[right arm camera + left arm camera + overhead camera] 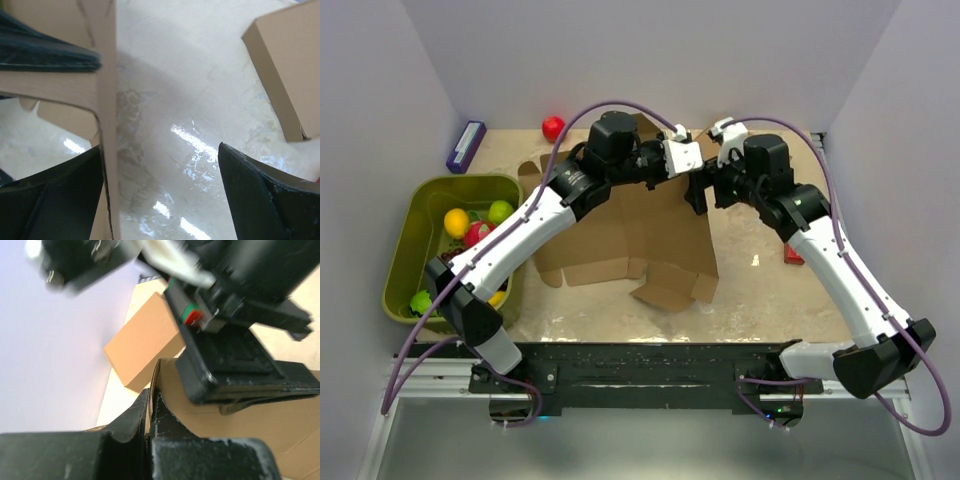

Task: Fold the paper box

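Note:
The paper box (620,235) is a creased brown cardboard sheet with flaps, lying mid-table with its far right part raised. My left gripper (692,165) is at that raised far edge. In the left wrist view the gripper (151,395) is shut on the thin cardboard edge (240,425). My right gripper (703,192) hangs just beside it, open. In the right wrist view the gripper (160,150) has only bare table between its fingers, and a cardboard flap (107,75) stands against the inside of its left finger (60,195).
A second, fully formed brown carton (145,342) (290,65) sits at the back by the wall. A green bin (420,200) of toy fruit stands at left. A red ball (553,127) and a purple block (466,146) lie at the back left, and a small red item (792,255) at right.

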Motion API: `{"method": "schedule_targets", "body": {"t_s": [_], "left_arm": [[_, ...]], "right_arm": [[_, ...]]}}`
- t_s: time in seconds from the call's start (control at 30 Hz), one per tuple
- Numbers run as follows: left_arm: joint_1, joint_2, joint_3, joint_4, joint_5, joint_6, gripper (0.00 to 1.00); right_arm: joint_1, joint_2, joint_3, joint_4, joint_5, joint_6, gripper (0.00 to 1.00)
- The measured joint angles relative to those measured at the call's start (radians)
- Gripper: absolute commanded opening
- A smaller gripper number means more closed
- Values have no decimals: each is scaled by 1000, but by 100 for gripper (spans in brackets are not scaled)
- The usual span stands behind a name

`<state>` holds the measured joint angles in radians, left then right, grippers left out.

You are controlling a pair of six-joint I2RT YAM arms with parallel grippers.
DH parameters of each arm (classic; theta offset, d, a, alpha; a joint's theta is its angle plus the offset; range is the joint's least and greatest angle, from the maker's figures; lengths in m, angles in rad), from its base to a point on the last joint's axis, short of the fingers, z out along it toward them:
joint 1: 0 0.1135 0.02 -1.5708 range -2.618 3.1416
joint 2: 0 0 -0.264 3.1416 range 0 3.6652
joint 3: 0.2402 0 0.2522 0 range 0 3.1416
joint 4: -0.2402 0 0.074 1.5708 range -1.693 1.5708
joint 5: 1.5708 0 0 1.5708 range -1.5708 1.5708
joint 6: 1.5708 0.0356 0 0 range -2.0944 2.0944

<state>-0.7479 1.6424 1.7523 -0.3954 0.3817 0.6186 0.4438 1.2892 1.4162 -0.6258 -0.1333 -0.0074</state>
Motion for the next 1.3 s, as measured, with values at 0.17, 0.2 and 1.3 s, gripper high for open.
{"method": "schedule_targets", "body": {"t_s": [0.17,0.2,1.3], "left_arm": [[11,47,76,27,-109,-60,0],[19,68,104,34,-129,-78,0],[277,218,150,166,-246,-611,0]], "right_arm": [[-1,-8,21,-4,151,132,95],[-2,-13,21,-8,173,151,95],[-6,-235,-573,322,397,568,91]]}}
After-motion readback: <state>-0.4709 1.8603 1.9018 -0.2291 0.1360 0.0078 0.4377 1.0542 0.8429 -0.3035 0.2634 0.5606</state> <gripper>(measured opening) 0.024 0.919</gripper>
